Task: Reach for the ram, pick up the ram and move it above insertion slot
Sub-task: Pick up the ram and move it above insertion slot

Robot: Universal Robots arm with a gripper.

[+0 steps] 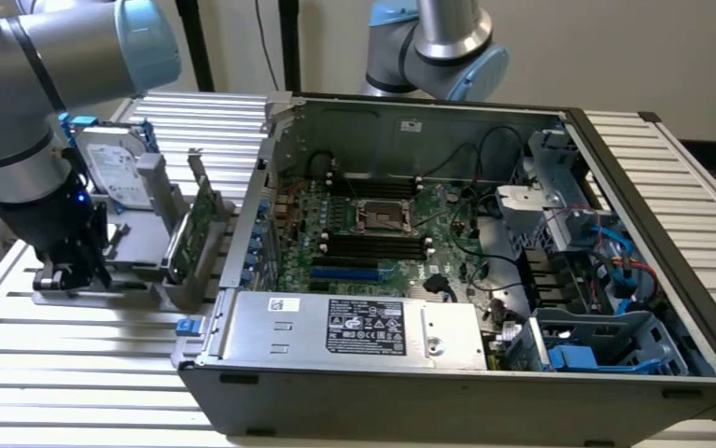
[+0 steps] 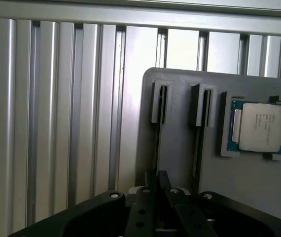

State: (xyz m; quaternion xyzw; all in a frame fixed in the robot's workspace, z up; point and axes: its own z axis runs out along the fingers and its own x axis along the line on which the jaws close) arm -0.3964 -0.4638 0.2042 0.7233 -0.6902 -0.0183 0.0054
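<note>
The ram [image 2: 158, 129] shows edge-on as a thin dark strip standing in one slot of the grey holder [image 2: 177, 153]. My gripper [image 2: 157, 178] reaches down over the strip's near end, its two dark fingers drawn close together on either side of it. In the exterior view the gripper [image 1: 62, 275] is low at the holder [image 1: 133, 280] on the exterior view's left, beside the open computer case. The black insertion slots [image 1: 376, 247] lie on the green motherboard inside the case.
A second slot [image 2: 200, 123] and a processor chip [image 2: 261, 127] sit on the same holder. A silver hard drive [image 1: 115, 168] and a green expansion card [image 1: 202, 219] stand upright between gripper and case [image 1: 457, 373]. Another arm's base [image 1: 439, 42] stands behind the case.
</note>
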